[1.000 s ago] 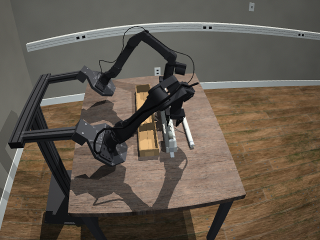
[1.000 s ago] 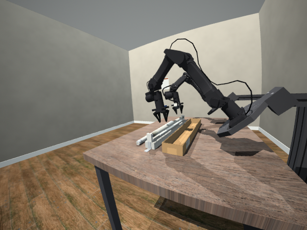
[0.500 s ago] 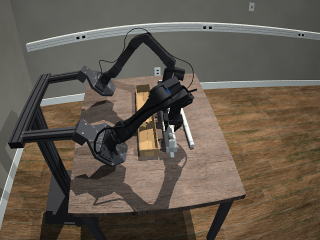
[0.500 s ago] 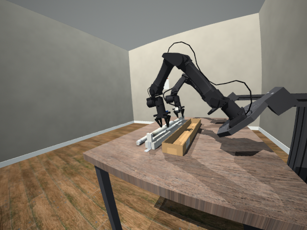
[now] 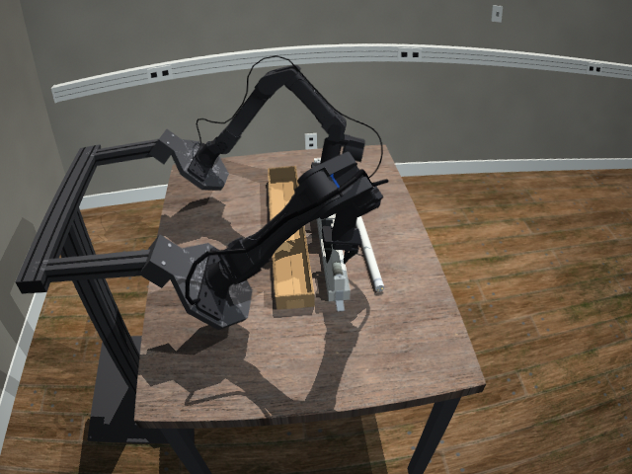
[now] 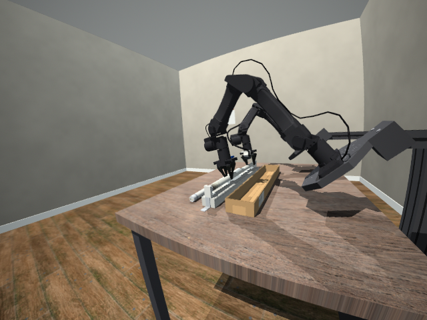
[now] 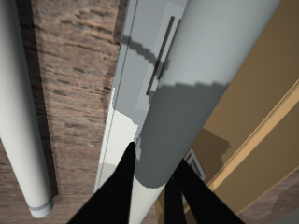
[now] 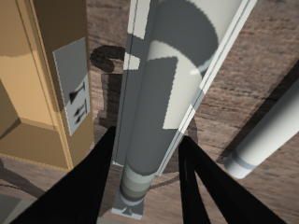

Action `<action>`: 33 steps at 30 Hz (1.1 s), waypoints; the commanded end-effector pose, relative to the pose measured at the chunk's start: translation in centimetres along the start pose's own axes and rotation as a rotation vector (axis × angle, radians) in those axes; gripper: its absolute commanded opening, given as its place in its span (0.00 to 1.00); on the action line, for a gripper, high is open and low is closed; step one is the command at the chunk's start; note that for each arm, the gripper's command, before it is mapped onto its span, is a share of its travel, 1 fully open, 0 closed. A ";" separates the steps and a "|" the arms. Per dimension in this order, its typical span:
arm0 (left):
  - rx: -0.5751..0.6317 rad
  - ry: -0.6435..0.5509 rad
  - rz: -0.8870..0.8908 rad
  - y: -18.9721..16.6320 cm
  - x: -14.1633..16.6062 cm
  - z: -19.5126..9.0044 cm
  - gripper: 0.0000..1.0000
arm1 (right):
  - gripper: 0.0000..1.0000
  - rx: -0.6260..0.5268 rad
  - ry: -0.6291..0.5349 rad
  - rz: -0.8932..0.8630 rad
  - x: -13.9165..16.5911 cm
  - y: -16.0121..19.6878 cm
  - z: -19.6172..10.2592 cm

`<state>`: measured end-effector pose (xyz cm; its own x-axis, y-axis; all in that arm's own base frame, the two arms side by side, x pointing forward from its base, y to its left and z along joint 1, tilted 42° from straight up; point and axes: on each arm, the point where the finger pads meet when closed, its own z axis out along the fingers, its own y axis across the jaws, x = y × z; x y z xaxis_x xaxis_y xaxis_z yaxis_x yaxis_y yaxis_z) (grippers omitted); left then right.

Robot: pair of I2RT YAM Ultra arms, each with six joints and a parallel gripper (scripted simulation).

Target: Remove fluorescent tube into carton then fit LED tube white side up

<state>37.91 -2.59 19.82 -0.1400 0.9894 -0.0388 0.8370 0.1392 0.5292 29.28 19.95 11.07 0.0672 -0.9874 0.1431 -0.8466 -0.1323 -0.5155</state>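
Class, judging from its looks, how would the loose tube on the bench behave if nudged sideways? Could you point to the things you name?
The loose tube (image 5: 369, 254) (image 6: 195, 197) (image 7: 21, 126) (image 8: 268, 135) would probably roll, being round with nothing visible bracing it. Its long, straight body suggests stiffness, and its smooth surface may feel slippery.

Rising grey beyond the table (image 5: 408, 356) (image 6: 193, 248) (image 7: 79, 117) (image 8: 234, 103) as plain walls (image 5: 459, 112) (image 6: 86, 120), edging them with pale baseboard (image 5: 459, 165) (image 6: 103, 203). Spreading below the table as brown plank floor (image 5: 535, 255) (image 6: 69, 261). Throwing hard-edged shadows across the table's wood grain.
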 end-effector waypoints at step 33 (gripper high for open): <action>-0.079 -0.041 0.015 1.8 -1.1 -2.3 0.11 | 0.11 0.022 -0.049 -0.003 -0.9 -0.1 -1.1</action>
<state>37.91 -2.58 19.82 -0.1400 0.9894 -0.0388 0.8371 0.1392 0.5291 29.25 19.94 11.05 0.0695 -0.9872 0.1438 -0.8474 -0.1345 -0.5136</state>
